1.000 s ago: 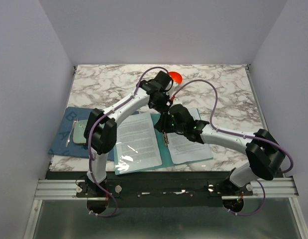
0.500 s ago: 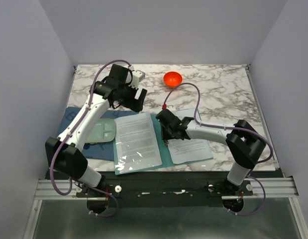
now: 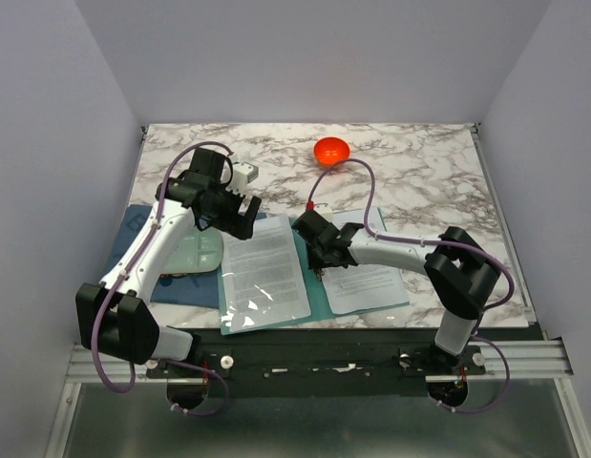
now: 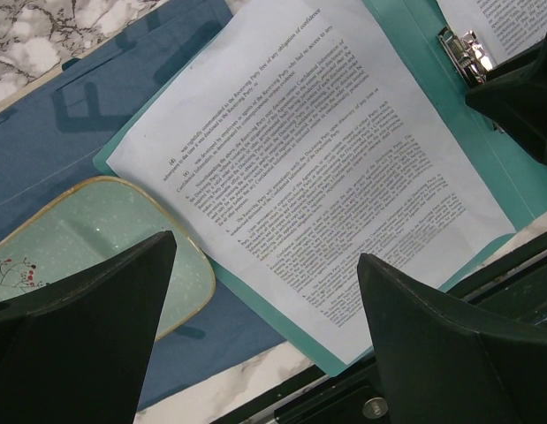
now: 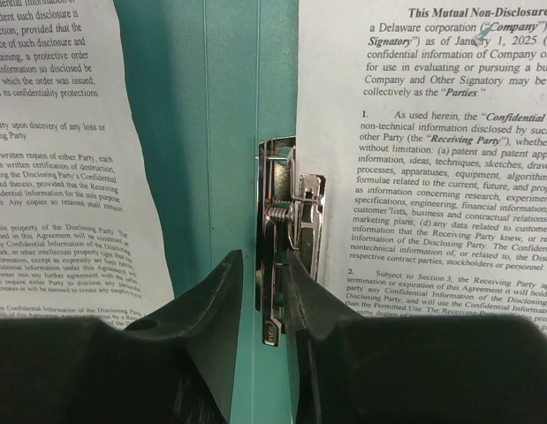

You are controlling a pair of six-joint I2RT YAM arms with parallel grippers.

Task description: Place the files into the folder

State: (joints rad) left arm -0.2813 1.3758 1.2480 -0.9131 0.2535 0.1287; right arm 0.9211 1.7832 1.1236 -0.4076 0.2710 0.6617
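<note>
My right hand (image 5: 262, 265) is pinching the clip (image 5: 286, 208) on the folder (image 5: 229, 132) spine, the clip's length running straight ahead of it. The files (image 5: 432, 177) are lying flat either side. My left hand (image 4: 266, 247) is hovering spread wide, farther off.

My view from the remote station: a plain, evenly lit booth.
Pale lilac-grey walls (image 3: 314, 57) close in the back and both sides of a white counter (image 3: 438, 172) veined in grey marble. An aluminium rail (image 3: 104, 361) runs along its near edge, with a dull grey sheet (image 3: 276, 429) below it.
</note>
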